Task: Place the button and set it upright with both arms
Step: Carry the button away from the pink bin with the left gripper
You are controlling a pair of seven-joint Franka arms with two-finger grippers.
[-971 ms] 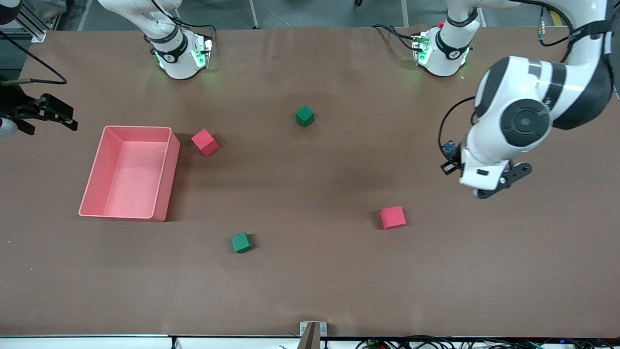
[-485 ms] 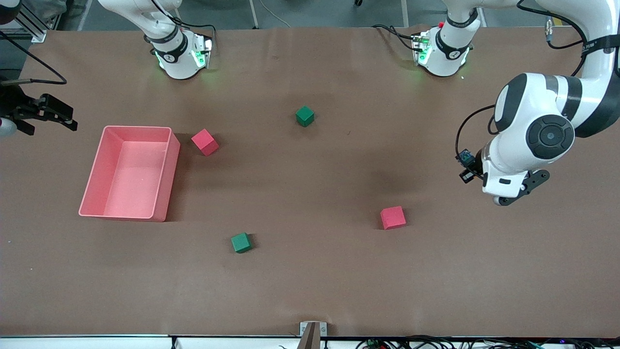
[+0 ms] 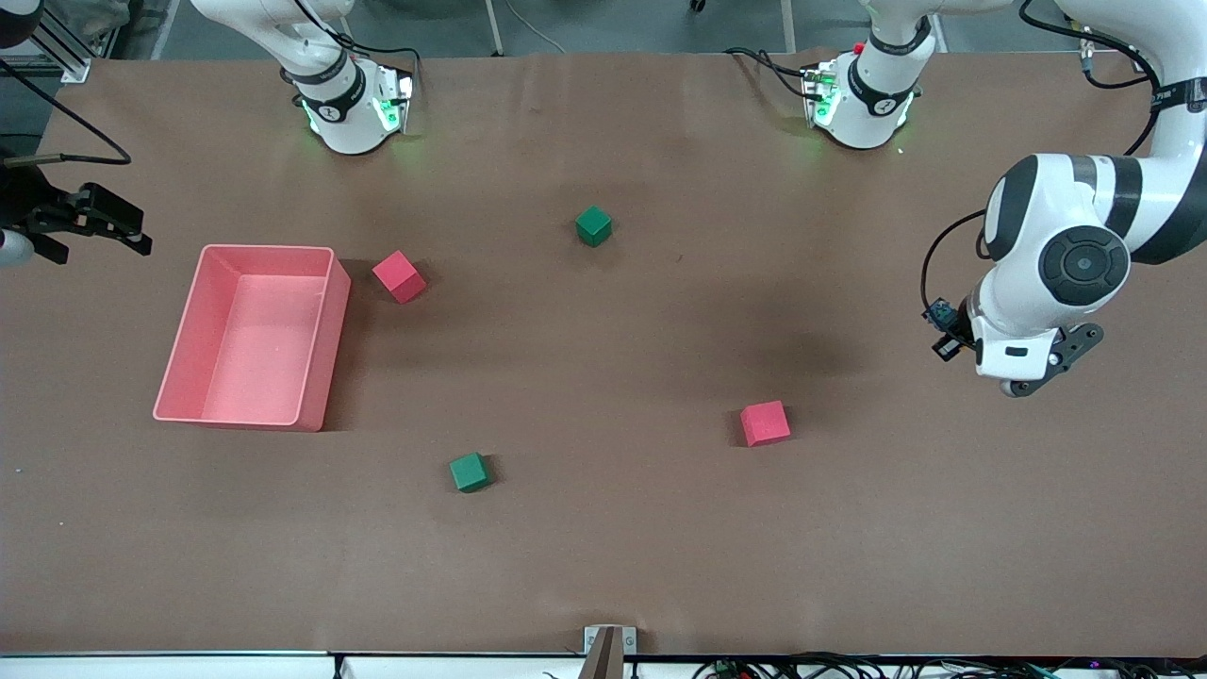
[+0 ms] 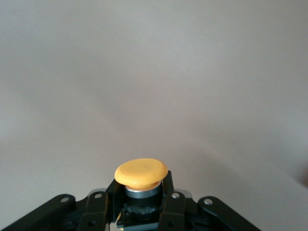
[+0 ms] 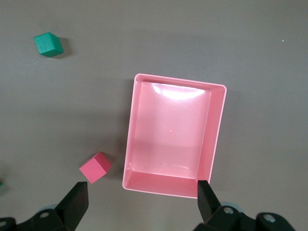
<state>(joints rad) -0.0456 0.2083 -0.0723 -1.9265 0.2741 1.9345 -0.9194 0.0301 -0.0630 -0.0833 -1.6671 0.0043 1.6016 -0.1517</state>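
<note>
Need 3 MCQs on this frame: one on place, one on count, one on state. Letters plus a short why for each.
1. Which cube lies right beside the pink bin?
A. a green cube
B. a red cube
C. no cube

2. How many cubes are on the table?
A. two
B. three
C. four

3. What is the state of the left claw?
A. shut on the button
B. open over the bin
C. shut on a green cube

Answers:
1. B: one red cube sits next to the bin's wall toward the left arm's end.
2. C: two red ones, the second nearer the front camera, and two green ones.
3. A: in the left wrist view the left claw has its fingers closed on the body of the button, orange cap showing, over bare table at the left arm's end.
</note>
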